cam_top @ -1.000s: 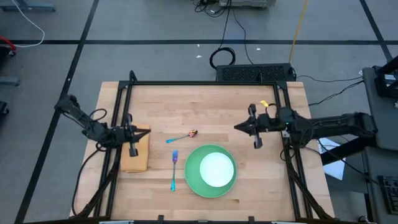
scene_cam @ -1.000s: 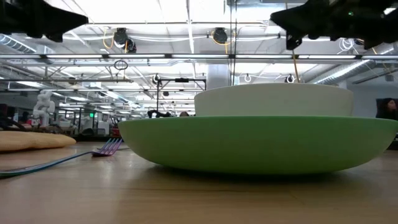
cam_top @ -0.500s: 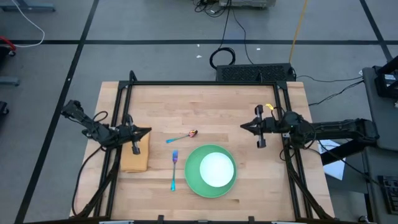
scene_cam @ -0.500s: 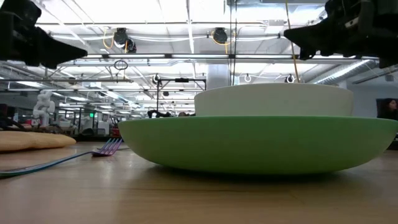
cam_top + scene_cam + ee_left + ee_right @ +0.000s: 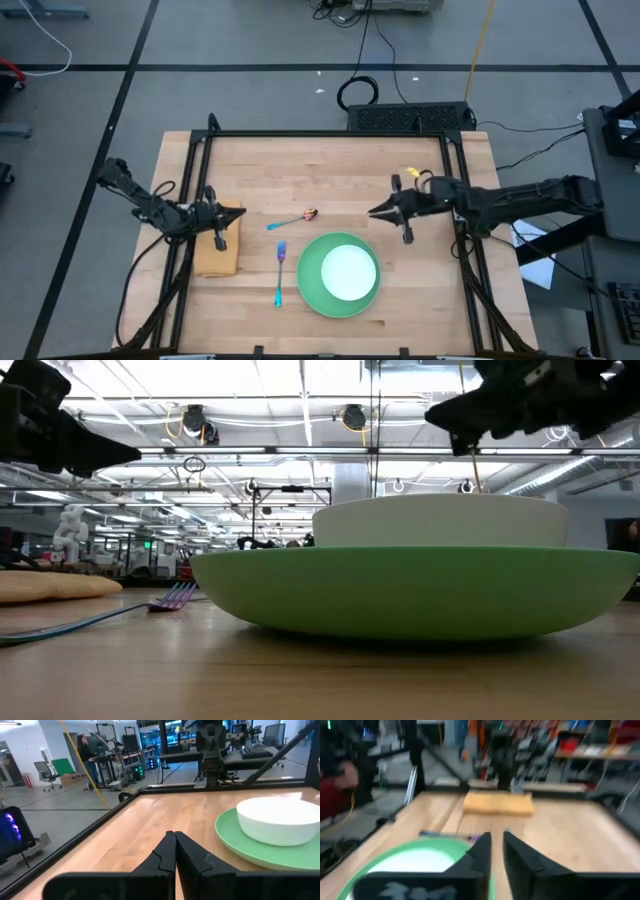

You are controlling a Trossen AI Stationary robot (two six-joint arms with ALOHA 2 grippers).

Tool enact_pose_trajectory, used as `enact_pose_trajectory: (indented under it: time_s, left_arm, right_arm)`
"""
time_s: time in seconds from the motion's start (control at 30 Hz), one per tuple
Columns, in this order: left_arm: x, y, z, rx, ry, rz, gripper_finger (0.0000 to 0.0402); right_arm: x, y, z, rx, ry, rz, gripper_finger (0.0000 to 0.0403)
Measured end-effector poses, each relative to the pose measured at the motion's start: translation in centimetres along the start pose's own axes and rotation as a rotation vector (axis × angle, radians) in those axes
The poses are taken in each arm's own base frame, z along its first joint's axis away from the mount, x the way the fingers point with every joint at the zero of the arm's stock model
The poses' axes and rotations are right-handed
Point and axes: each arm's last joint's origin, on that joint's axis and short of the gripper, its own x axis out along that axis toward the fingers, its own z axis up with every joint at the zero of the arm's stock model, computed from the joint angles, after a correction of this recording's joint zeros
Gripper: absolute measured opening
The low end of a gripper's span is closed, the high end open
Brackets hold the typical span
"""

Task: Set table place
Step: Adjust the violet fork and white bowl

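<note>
- Light-wood table [image 5: 330, 165], framed in black metal, is seen from above with both arms reaching in from its sides.
- Taken as landmark, the green plate [image 5: 310, 283] lies at the near middle of the table, and the white bowl [image 5: 349, 272] is already set in it.
- Just left of the plate, the fork [image 5: 279, 273] is laid; this part may be judged done.
- Beyond the fork, the spoon [image 5: 292, 218] is left askew, apparently not yet placed.
- Far left of the plate, the tan cloth [image 5: 218, 255] is found under the left gripper [image 5: 238, 212], whose fingers are pressed together, holding nothing.
- Right of and beyond the plate, the right gripper [image 5: 374, 212] hangs empty, its fingers slightly apart.
</note>
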Motion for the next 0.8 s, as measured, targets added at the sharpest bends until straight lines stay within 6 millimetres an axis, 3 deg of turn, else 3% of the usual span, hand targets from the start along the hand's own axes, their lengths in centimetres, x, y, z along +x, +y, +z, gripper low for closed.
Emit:
enact_pose_trajectory:
  time_s: [0.27, 0.4, 0.6, 0.8]
  left_arm:
    - [0.2, -0.2, -0.3, -0.010, 0.030, -0.002, 0.0010]
    - [0.3, -0.4, -0.5, -0.004, 0.045, -0.002, 0.0010]
    - [0.4, -0.5, -0.6, -0.003, 0.058, -0.003, 0.0010]
    - [0.4, -0.5, -0.6, -0.013, 0.057, -0.003, 0.0010]
  right_arm:
    - [3.8, 1.3, 2.1, 0.020, 0.353, 0.035, 0.0168]
    - [6.1, 1.3, 2.3, 0.119, 0.554, -0.026, 0.0217]
    - [8.9, 1.2, 1.8, 0.204, 0.832, -0.060, 0.0230]
    - [10.1, 1.4, 1.7, 0.257, 0.956, -0.079, 0.0231]
